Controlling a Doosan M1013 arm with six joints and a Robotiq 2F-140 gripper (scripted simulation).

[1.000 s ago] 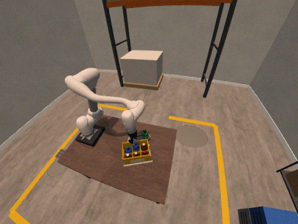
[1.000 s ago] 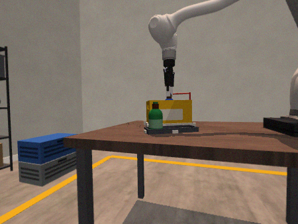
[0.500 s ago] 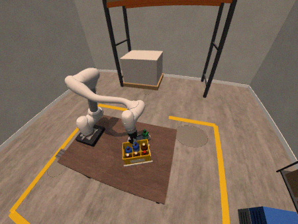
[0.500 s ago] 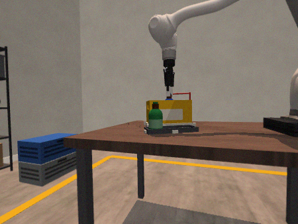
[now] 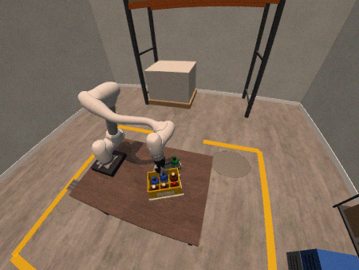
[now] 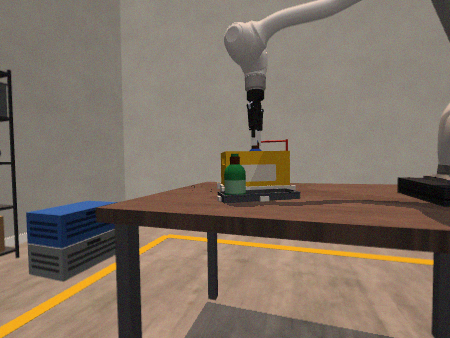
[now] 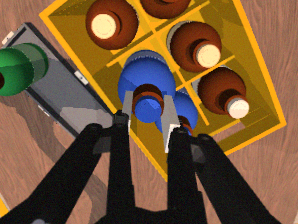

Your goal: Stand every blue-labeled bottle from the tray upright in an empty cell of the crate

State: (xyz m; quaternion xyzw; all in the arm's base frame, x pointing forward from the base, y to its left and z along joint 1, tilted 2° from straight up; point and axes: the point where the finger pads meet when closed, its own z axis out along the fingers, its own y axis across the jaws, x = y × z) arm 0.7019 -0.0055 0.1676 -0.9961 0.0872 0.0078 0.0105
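Observation:
My gripper (image 7: 147,104) (image 6: 255,134) (image 5: 160,166) is shut on the neck of a blue-labeled bottle (image 7: 143,75) (image 5: 163,176). The bottle hangs upright, low inside a cell of the yellow crate (image 7: 101,75) (image 6: 260,170) (image 5: 165,195). In the exterior view only its top shows above the rim. A second blue bottle (image 7: 186,112) (image 5: 155,180) stands in the neighbouring cell, partly hidden by my right finger. Several brown bottles (image 7: 111,22) (image 7: 196,47) (image 7: 222,92) fill other cells. A green bottle (image 7: 20,67) (image 6: 234,176) (image 5: 174,160) stands upright on the grey tray (image 7: 67,97) (image 6: 262,196).
The crate and tray sit side by side near the middle of the brown table (image 5: 120,200) (image 6: 325,212). The arm's base (image 5: 108,164) stands at the table's left end. A blue and grey box (image 6: 70,237) rests on the floor beyond the table.

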